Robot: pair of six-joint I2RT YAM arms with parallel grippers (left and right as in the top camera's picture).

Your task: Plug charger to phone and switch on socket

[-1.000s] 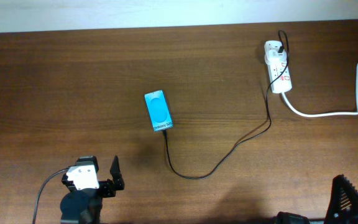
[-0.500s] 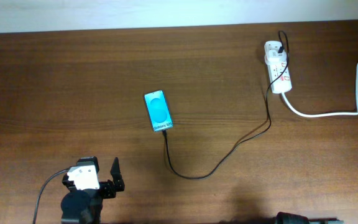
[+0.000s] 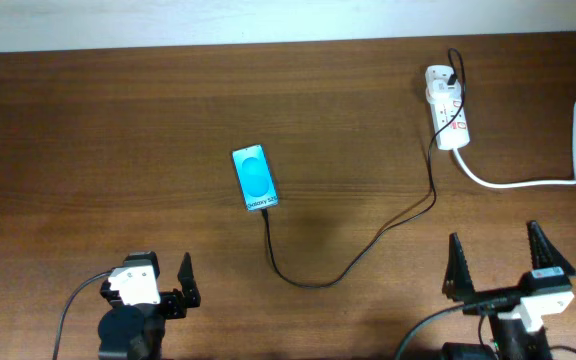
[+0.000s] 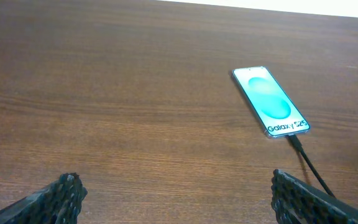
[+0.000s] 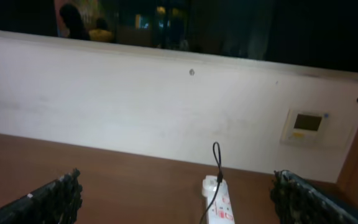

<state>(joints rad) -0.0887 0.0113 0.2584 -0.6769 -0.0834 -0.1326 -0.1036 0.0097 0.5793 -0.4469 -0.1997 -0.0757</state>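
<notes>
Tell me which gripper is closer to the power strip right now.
Right. The right gripper is at the near edge, almost directly in line with the socket; the left gripper is far off to the side, beyond the phone.

right hand (image 3: pixel 493 234) come down into view, spread wide

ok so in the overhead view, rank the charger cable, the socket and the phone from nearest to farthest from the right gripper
From the right gripper, bottom right, jaws open:
1. charger cable: its bend passes just up and left of the gripper.
2. socket: farther up, top right.
3. phone: well off to the left, near the middle.
</notes>
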